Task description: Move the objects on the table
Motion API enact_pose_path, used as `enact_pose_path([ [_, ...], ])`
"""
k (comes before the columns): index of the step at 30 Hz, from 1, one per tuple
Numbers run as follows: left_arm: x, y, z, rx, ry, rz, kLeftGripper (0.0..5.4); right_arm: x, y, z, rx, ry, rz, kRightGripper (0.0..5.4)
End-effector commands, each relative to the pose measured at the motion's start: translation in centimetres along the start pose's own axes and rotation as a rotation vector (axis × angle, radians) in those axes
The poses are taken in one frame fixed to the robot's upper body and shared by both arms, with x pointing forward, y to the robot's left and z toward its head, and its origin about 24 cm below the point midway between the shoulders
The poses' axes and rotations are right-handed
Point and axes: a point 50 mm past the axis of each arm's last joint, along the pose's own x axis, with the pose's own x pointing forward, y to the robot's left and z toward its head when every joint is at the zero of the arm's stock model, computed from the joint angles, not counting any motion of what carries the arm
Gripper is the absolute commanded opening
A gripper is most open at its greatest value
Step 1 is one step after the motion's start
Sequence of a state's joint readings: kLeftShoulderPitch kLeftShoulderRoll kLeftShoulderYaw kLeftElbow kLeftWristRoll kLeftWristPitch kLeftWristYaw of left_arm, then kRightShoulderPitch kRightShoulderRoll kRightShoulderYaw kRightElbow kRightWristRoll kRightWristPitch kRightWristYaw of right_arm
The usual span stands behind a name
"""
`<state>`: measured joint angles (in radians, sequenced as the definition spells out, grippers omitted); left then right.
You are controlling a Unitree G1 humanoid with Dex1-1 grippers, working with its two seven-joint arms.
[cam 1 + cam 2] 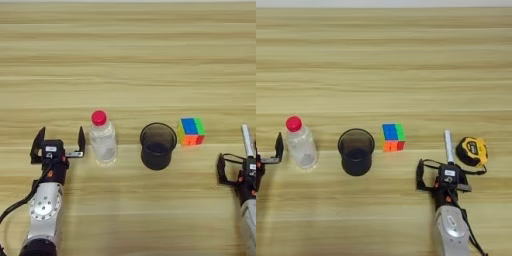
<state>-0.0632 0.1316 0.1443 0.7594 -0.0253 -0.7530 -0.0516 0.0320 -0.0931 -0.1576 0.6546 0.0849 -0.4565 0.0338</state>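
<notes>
A wide worktop [130, 50] of light wood-grain planks running horizontally fills both views. Four small things and a tape measure sit in a loose row across its near half.

Furthest left stands a small clear plastic bottle [103, 139], upright, with a rounded red cap and a ribbed, see-through body. Right of it, apart from it, stands a dark translucent round cup [158, 145], mouth up, its wall smoky and its inside darker toward the bottom. Just beyond the cup's right rim sits a multicoloured puzzle cube [191, 131]: blue and green on the top face, orange and red on the side facing the camera. Further right a white marker pen [448, 146] lies on the planks, pointing away from the robot, its near end hidden behind the right end effector. Just right of the pen is a yellow-and-black tape measure [472, 151], seen only in the right eye view.

The left end effector [58, 143] is held above the worktop just left of the bottle, its two black fingers [81, 140] spread wide and holding nothing; the right-hand finger stands close beside the bottle, and whether it touches cannot be told. The right end effector [437, 176] sits near the front edge at the pen's near end. One black finger shows at its left side, and it is open, not clenched on the pen.
</notes>
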Motion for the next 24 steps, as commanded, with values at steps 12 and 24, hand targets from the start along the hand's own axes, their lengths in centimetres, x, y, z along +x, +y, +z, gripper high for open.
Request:
enact_pose_path([
  [12, 0.21, 0.03, 0.06, 0.002, -0.002, 0.000, 5.40, -0.49, 0.55, -1.50, 0.053, 0.099, 0.041, 3.42],
  [24, 0.26, -0.10, 0.07, 0.001, -0.002, -0.004, 5.40, -0.32, 0.80, -1.22, 0.041, 0.080, 0.058, 2.19],
])
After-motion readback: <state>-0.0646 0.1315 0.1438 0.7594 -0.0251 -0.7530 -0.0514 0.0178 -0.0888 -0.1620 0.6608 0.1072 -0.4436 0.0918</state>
